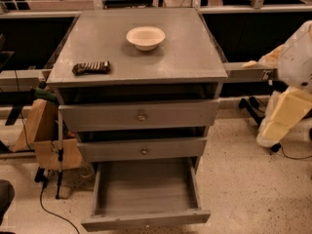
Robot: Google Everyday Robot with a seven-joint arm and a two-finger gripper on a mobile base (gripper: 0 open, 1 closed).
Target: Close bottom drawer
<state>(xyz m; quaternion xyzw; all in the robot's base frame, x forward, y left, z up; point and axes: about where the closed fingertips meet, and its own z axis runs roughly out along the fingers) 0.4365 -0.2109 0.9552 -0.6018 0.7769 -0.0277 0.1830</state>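
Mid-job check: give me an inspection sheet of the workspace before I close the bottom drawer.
Surface: cabinet top, grey and flat.
Job's things: bottom drawer pulled out, nothing seen inside.
Clutter: bowl and dark packet on the top; brown bag left of the cabinet.
Grippers: end effector hangs right of the cabinet, apart from the drawer.
Cables: black cable on the floor at left.
Surroundings: speckled floor.
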